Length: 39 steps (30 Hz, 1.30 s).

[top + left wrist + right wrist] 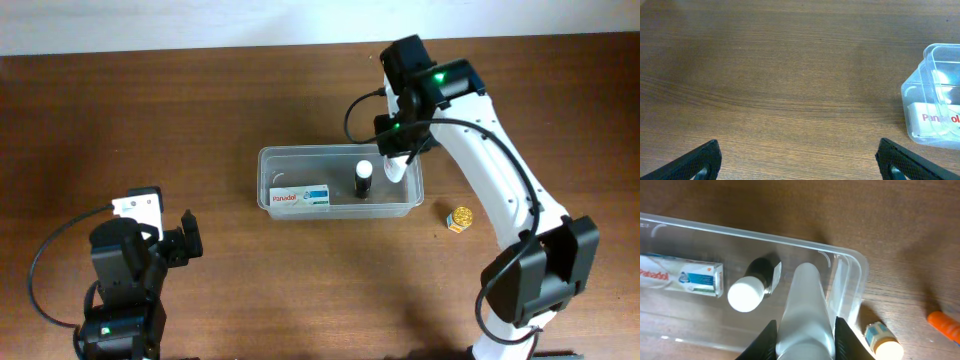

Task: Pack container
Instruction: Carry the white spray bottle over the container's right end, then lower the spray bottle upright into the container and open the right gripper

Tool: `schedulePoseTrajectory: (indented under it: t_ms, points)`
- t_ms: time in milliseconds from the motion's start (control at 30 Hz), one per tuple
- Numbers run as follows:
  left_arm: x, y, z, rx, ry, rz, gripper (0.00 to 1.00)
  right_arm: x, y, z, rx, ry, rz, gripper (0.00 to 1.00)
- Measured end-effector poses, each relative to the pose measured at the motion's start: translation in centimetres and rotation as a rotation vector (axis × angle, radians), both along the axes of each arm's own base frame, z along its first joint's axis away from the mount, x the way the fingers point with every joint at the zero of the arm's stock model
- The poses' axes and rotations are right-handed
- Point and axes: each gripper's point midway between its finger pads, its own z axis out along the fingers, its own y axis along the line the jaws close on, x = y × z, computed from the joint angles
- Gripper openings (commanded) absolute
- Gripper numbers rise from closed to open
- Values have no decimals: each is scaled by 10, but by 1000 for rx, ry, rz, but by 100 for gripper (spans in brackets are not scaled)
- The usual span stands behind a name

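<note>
Three items logged: box (300, 197) and dark bottle (363, 180) inside container (310, 150), centre of bench (150, 110); frosted bottle (805, 300) clamped by right fingers (845, 342) over its right end. Left fingers (700, 160) spread, empty. Risk noted: tilted release toppling dark bottle or catching rim.

Close view looking down past the right gripper (805, 341) onto a wooden table (790, 205). Two dark fingers (766, 339) at the bottom edge clamp a frosted white bottle (805, 305) between them. Its rounded far end sits over the inside of a clear plastic container (852, 262), close to one rounded corner. Inside the container, a dark bottle (765, 270) with a white cap stands just beside the frosted one. Farther along lies a white box (682, 275) with blue print and red lettering. Outside the container wall, on the table, sit a small bottle (883, 342) with a pale cap and, at the picture's right edge, an orange object (945, 324), partly cut off.
</note>
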Motion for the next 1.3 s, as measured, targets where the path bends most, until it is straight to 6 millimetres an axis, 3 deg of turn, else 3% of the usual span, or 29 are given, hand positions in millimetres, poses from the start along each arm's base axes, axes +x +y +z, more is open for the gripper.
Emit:
schedulePoseTrajectory:
  t_ms: [267,1067,1300]
  points:
    - [0,0,0,0,0,0,99,1,0,-23,2,8,-23,21]
    - [0,0,0,0,0,0,99,8,3,-24,16,-12,-51,20]
    - [0,0,0,0,0,0,99,10,1,-43,-11,25,-55,20]
